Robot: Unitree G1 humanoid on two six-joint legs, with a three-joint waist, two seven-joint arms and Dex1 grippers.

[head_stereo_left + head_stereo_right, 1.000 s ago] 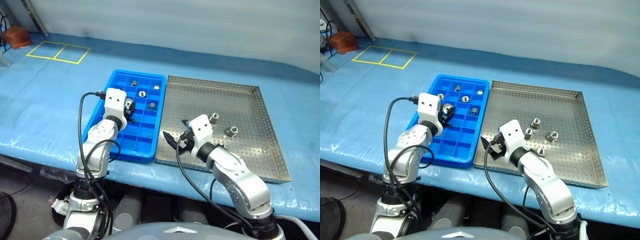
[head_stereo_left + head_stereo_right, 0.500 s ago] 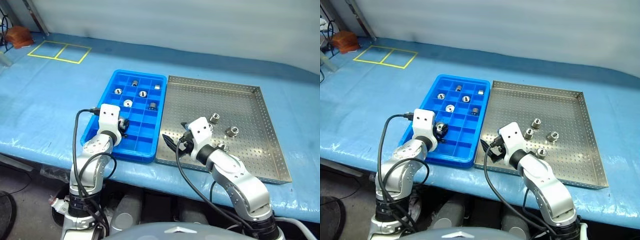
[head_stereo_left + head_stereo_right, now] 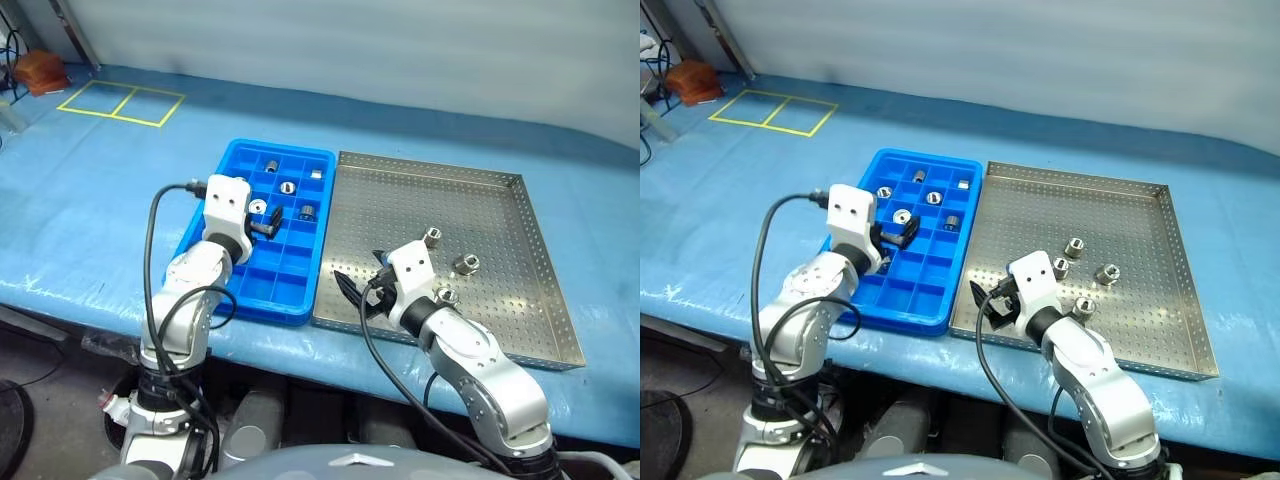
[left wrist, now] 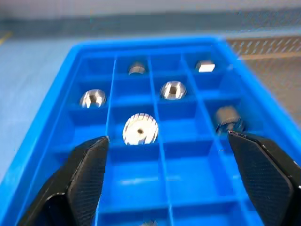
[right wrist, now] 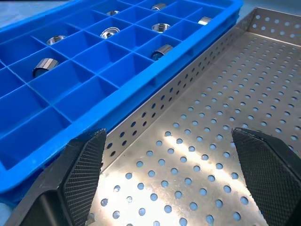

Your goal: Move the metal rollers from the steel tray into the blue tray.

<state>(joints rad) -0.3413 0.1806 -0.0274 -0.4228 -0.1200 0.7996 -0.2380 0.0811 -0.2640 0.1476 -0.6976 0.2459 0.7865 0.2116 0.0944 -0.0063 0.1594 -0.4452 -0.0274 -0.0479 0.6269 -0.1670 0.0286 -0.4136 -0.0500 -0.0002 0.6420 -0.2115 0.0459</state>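
My left gripper (image 4: 164, 174), jaws spread and empty, hovers over the blue tray (image 3: 205, 205), where eight metal rollers (image 4: 140, 131) sit. My right gripper (image 5: 169, 174), likewise spread and empty, hangs over the steel tray (image 3: 500, 300); four rollers (image 3: 463, 263) lie there, so next it must reach across and close on one.

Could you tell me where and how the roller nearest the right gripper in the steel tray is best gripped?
Probably from straight above. That roller seems to stand on end on the steel tray, hole upward, so its curved sides are free. The open right gripper could close its fingers across those outer walls; its neighbours stand apart, leaving room.
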